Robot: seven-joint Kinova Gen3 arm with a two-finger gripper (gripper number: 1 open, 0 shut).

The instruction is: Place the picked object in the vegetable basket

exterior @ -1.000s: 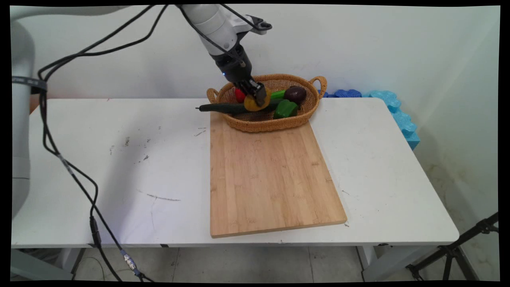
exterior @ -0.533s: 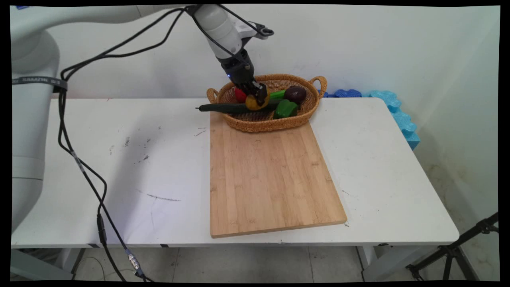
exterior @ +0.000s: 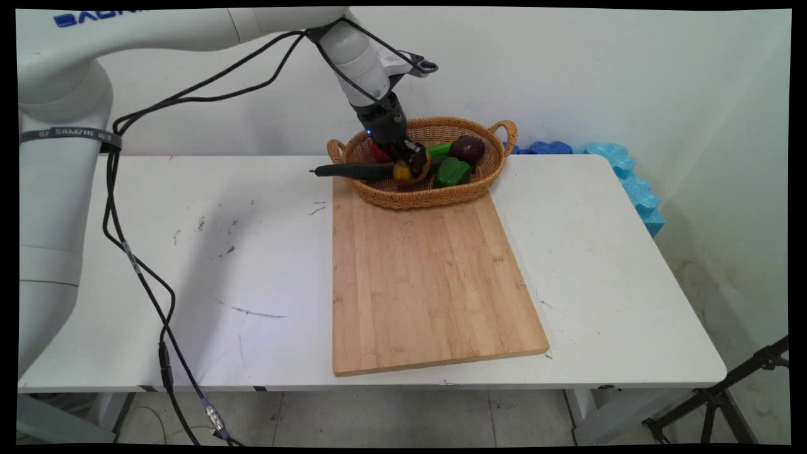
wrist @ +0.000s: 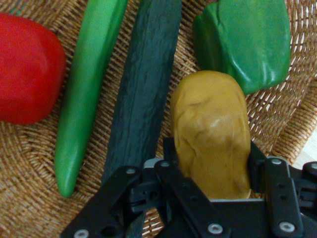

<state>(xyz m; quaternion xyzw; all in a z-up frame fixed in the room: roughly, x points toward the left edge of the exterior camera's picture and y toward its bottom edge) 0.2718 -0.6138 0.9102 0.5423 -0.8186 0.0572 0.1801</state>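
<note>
My gripper [exterior: 411, 165] is shut on a yellow-brown potato [exterior: 413, 171], low inside the wicker basket [exterior: 435, 195]. In the hand view the potato [wrist: 210, 134] sits between my fingers, just over the basket's weave [wrist: 29, 198]. Left of it lies a long dark green cucumber [wrist: 146, 89], whose tip sticks out over the basket's left rim [exterior: 334, 170]. A light green chili [wrist: 84, 94] and a red pepper [wrist: 27, 69] lie beyond that. A green bell pepper [wrist: 245, 42] lies close to the potato's far end.
A dark purple round fruit [exterior: 467, 149] rests at the basket's right end. A bamboo cutting board [exterior: 429, 284] lies in front of the basket, reaching the table's near edge. Blue foam pieces [exterior: 624, 176] sit by the table's far right corner. Black cables [exterior: 132, 252] hang on the left.
The gripper has come down a little and to the right with the potato, from above the basket's rim to low among the vegetables. Nothing else has moved.
</note>
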